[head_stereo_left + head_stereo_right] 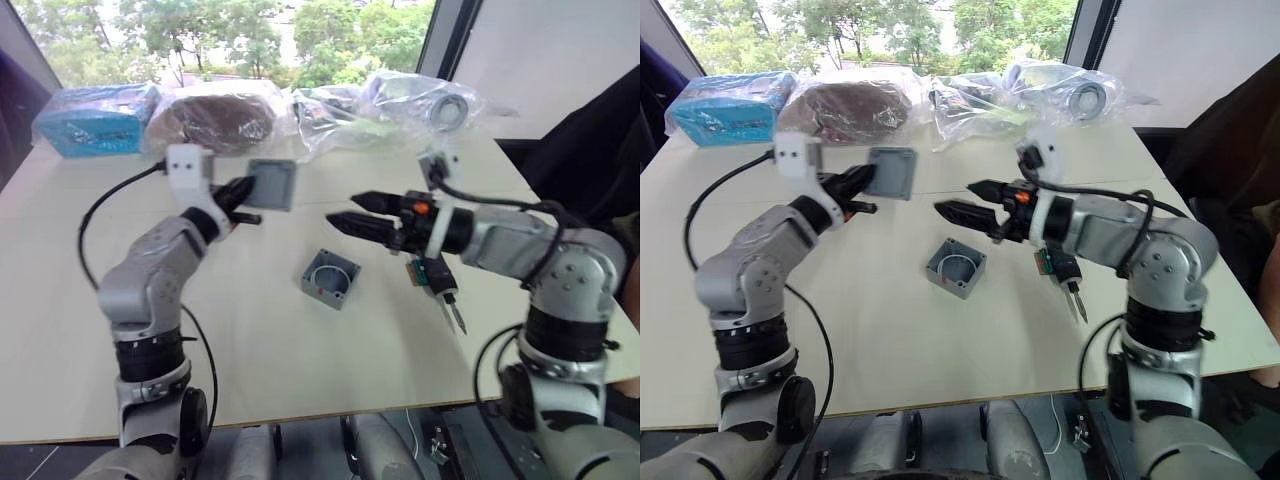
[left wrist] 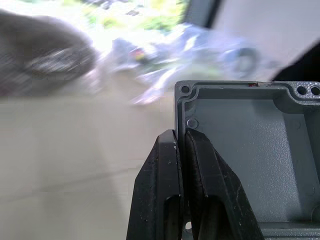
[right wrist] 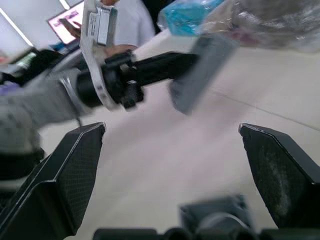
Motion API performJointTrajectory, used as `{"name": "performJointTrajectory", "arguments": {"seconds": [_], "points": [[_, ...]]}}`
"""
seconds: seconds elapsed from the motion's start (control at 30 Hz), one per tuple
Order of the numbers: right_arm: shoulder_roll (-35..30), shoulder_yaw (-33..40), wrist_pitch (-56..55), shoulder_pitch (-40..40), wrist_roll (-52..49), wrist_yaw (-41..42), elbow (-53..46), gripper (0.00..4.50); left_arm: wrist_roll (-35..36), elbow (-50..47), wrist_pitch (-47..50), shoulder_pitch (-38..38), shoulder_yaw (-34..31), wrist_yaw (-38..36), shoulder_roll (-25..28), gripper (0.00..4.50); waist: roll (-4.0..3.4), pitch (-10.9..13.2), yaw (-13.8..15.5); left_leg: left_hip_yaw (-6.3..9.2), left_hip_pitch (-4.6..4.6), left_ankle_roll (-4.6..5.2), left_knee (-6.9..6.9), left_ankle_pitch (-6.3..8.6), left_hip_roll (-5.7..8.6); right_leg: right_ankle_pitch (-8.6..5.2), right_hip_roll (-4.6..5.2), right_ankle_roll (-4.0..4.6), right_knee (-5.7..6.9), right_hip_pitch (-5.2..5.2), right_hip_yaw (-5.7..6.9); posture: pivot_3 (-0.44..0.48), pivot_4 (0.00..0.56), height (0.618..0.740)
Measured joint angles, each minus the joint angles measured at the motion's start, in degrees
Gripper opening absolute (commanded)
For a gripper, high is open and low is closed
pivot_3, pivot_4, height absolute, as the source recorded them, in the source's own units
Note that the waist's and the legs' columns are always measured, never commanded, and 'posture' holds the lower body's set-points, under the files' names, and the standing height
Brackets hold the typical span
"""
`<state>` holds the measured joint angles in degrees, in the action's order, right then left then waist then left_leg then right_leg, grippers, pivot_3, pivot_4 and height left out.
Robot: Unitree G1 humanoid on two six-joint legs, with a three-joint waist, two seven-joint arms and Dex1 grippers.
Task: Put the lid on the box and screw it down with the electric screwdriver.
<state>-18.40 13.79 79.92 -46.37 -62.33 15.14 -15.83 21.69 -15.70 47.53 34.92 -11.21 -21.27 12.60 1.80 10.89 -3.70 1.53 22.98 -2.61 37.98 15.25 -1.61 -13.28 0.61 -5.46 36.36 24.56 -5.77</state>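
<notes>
Holding the lid (image 1: 271, 184) clamped by its edge, the left gripper (image 1: 240, 200) is hovering while the right gripper (image 1: 345, 211) is waiting, fingers apart, so next it's passing it to the right gripper.

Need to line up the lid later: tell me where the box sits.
The box sits open on the table mid-scene, below and between the left tool, which holds the lid, and the right tool.

Bright daylight from the window (image 1: 230, 35) behind, glare on plastic bags (image 1: 400, 100), blurred wrist-view backgrounds.
</notes>
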Motion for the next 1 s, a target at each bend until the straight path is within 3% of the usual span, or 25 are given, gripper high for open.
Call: {"name": "performJointTrajectory", "arguments": {"seconds": [0.37,0.47,0.8,0.83,0.97,1.0], "points": [[7.9,3.6,4.7,-3.1,-4.9,-14.8,5.3,4.5,0.0,2.2,-8.5,-0.5,5.5,-2.9,1.3,0.03,-0.04,0.0,-0.2,0.02,0.4,0.0,0.0,0.0,0.0,0.06,0.01,-0.11,-0.04,0.37,0.04,0.0,0.15,0.74],[8.1,3.7,4.7,-3.2,-5.5,-16.1,5.9,3.83,0.0,2.2,-9.1,-1.0,5.9,-3.3,2.2,0.0,-0.06,0.0,-0.3,0.02,0.38,0.01,0.0,0.0,0.0,0.06,0.0,-0.11,-0.04,0.37,0.04,0.0,0.15,0.74],[7.2,4.7,4.6,-3.1,-5.3,-18.5,7.6,0.36,0.4,0.7,-10.3,-2.1,5.9,-3.7,3.5,0.0,-0.07,0.0,-0.3,0.03,0.4,0.01,-0.01,0.0,-0.01,0.05,-0.01,-0.12,-0.06,0.37,0.05,0.0,0.15,0.74],[7.2,4.8,4.6,-3.1,-5.3,-18.5,7.8,0.19,0.4,0.2,-10.6,-2.1,5.9,-3.7,4.0,0.0,-0.1,0.0,-0.3,0.03,0.4,0.01,-0.01,0.0,-0.01,0.05,-0.01,-0.12,-0.06,0.38,0.06,0.0,0.15,0.74],[7.2,4.5,4.5,-3.1,-5.4,-18.5,7.9,0.18,0.5,-0.2,-10.4,-2.6,5.9,-3.9,4.5,0.0,-0.16,0.0,-0.3,0.03,0.4,0.01,-0.01,0.0,-0.01,0.06,-0.01,-0.12,-0.05,0.37,0.06,0.0,0.15,0.74],[7.2,4.4,4.5,-3.1,-5.4,-18.5,7.9,0.18,0.7,-0.3,-10.2,-2.6,6.0,-3.9,4.7,0.33,-0.16,0.0,-0.3,0.03,0.4,0.01,-0.01,0.0,-0.01,0.06,-0.01,-0.12,-0.06,0.37,0.06,0.0,0.15,0.74]]}}
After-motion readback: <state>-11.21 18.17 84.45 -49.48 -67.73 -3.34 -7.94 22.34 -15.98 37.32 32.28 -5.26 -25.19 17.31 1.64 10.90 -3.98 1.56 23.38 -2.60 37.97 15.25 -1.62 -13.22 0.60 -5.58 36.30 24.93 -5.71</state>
